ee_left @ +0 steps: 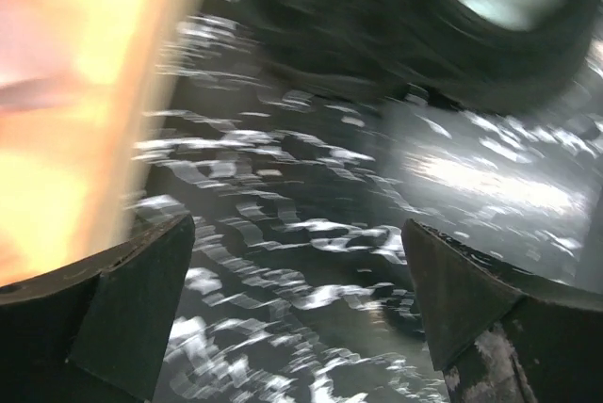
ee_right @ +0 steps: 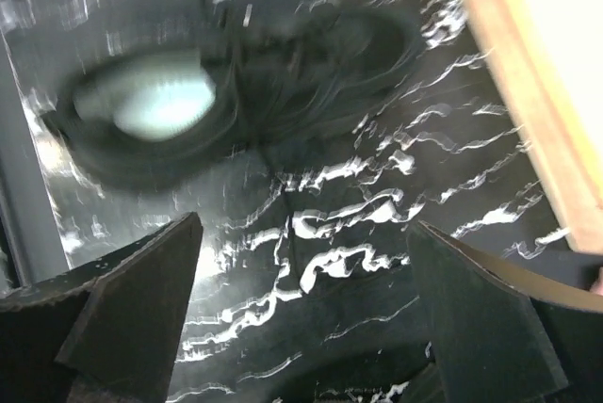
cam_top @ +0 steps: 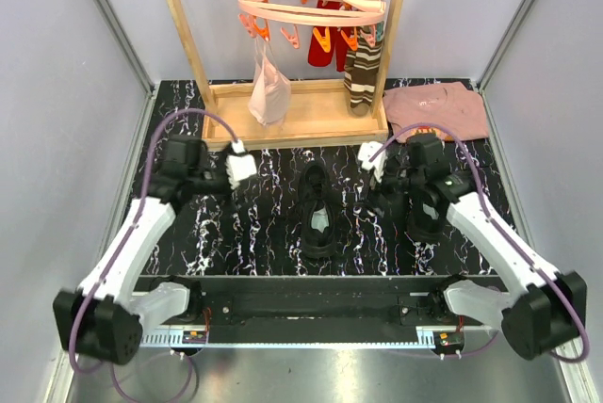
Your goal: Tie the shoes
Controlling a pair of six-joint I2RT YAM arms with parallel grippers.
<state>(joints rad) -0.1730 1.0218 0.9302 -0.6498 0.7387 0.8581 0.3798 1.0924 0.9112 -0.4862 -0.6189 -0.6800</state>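
Observation:
One black shoe lies on the marble table between my two arms, toe pointing to the back. In the left wrist view this shoe is blurred at the top right, its pale insole showing. The right wrist view has the shoe at the upper left. A dark bulk under my right arm may be the other shoe; it is mostly hidden. My left gripper hangs open over bare marble left of the shoe. My right gripper is open on the shoe's right, holding nothing.
A wooden rack stands at the back with a round peg hanger carrying a white garment, a red item and a striped sock. A pink shirt lies at the back right. Grey walls close in both sides.

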